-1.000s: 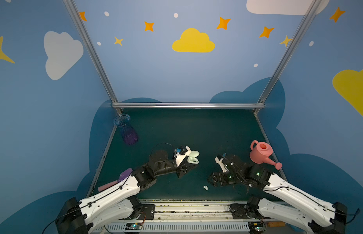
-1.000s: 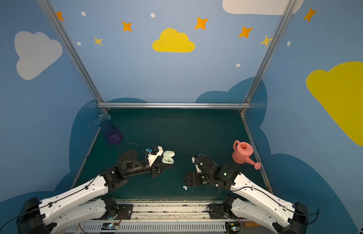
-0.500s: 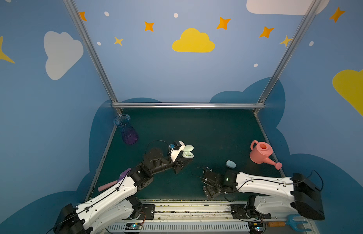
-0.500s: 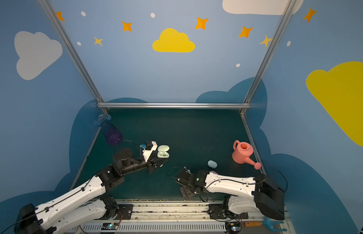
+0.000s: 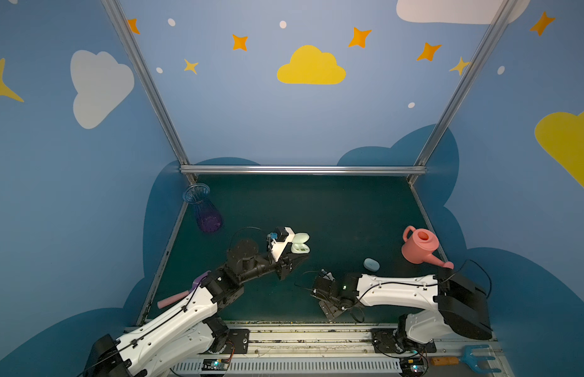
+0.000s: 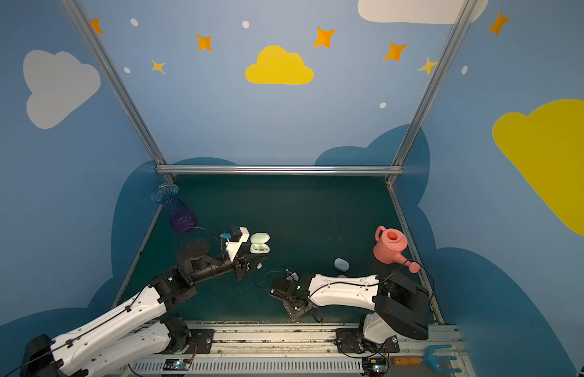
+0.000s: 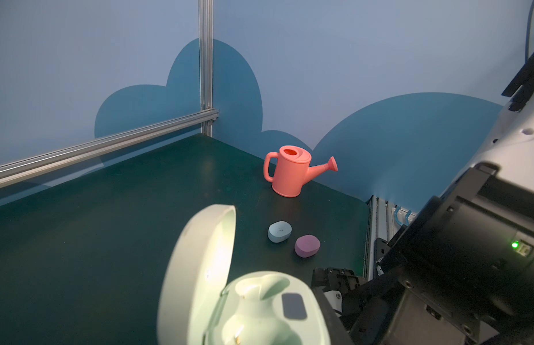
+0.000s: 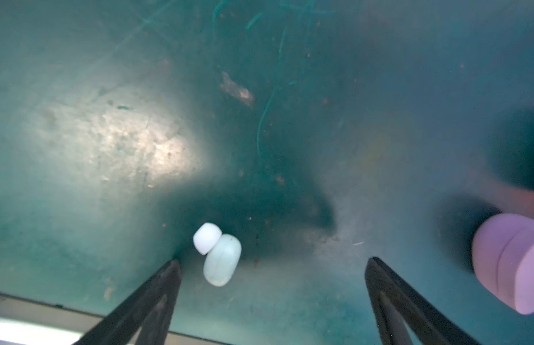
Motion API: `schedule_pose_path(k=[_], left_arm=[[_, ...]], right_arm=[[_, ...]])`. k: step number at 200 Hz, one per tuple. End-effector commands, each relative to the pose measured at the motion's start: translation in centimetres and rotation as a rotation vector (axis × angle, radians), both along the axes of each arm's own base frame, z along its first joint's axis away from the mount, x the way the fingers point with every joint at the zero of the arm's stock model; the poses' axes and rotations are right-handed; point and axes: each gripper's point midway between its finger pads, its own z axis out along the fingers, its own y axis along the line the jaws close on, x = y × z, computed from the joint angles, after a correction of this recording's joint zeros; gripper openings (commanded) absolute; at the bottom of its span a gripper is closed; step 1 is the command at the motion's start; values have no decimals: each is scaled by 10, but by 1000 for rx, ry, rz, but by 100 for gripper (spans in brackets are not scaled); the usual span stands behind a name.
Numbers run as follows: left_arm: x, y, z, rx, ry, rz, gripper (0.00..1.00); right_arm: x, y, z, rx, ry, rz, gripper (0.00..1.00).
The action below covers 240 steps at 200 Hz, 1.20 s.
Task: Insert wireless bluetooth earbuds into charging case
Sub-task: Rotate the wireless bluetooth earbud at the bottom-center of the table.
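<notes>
Earbud (image 8: 219, 257), pale mint w/ a white tip, lies flat on the green mat (image 8: 110, 149) nr its front edge, right under the R gripper (image 8: 273, 260). That gripper's two fingers are spread wide w/ their tips low over the mat. The bud sits between them, much closer to one finger, w/ a sliver of mat btw bud and finger. In both top views the bud is hidden under the R wrist.

Over by the L arm, the mint case (image 7: 259, 304) is up off the mat at the tip of the L gripper (image 5: 297, 258), lid swung open and standing nearly upright. The L fingers are mostly hidden behind the case, but they look clamped on its base.

Just outside the R gripper's other finger sits a purple case (image 8: 510, 263), shut. A blue case (image 7: 279, 231), also shut, lies just beside the purple one. Further back nr the R wall stands a pink watering can (image 5: 419, 244), upright. Clear vase (image 5: 202, 209) w/ a purple bottom is at the far L edge, well apart from the rest.
</notes>
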Motion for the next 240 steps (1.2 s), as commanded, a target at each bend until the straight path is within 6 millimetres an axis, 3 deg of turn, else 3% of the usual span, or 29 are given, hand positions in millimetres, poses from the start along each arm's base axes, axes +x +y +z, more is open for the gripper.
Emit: schedule_pose_path(k=[1, 65, 154, 240], left_arm=[[1, 2, 5, -9, -14, 6, 3], [3, 2, 4, -12, -16, 14, 3], [3, 2, 4, -19, -7, 10, 3], [3, 2, 5, -19, -11, 13, 3]], right_arm=[[-2, -17, 0, -76, 22, -44, 95], [-2, -42, -1, -139, 34, -150, 95], [20, -48, -5, -122, 9, -227, 95], [48, -41, -2, -118, -27, -250, 96]])
